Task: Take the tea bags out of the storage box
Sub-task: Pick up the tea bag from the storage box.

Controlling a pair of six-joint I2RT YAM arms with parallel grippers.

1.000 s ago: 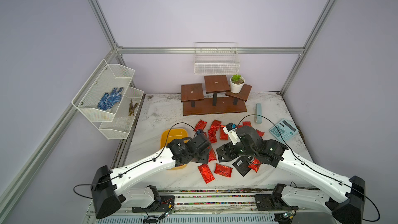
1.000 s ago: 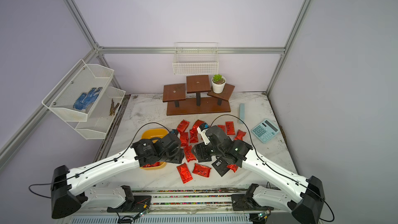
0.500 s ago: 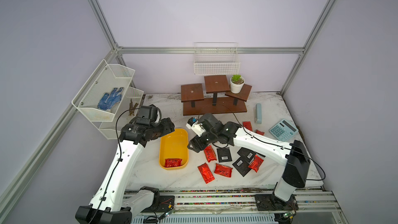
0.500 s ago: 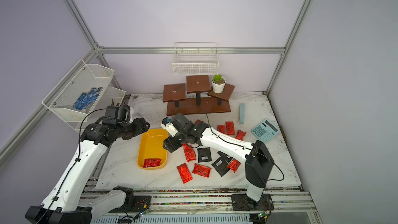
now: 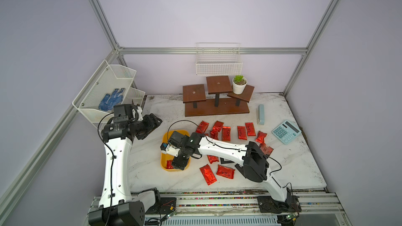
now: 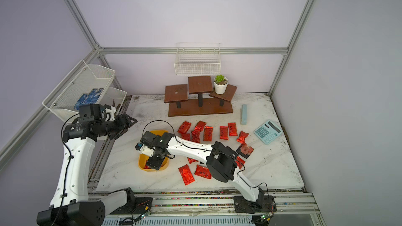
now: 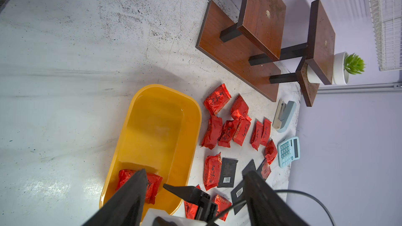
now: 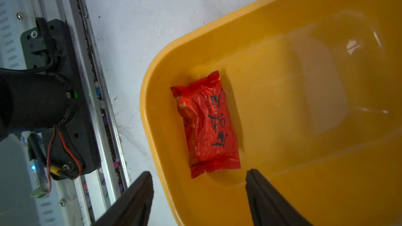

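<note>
- In both top views the shallow yellow plastic storage box (image 5: 176, 131) sits toward the front left of the white marble tabletop (image 5: 282, 159). The right gripper (image 5: 178, 165) points down into its near end, beside a sliver of one red crinkled foil tea bag (image 5: 168, 164). Many more red foil sachets (image 5: 225, 171) lie out on the marble. The left gripper (image 5: 157, 121) hangs high, well apart from the box.
- In the left wrist view the left fingers (image 7: 130, 192) stand wide with nothing between them. Far beneath, the box holds just that one tea bag at its end wall. Flat black square sachets (image 7: 227, 172) with barcode labels lie outside among the red ones. This looks like the last bag to lift.
- In the right wrist view the right fingers (image 8: 134, 198) are spread wide and empty.
  - What could go wrong: one tip appears over the table outside the rim, the other over the box floor. Descending as it stands, the gripper could pinch the wall or drag the light box. The slick foil could also slip out as the fingers close.
  - Where the bag lies: flat, close to the curved end wall. It is ahead of the tips, with only its nearer end about level with them.
</note>
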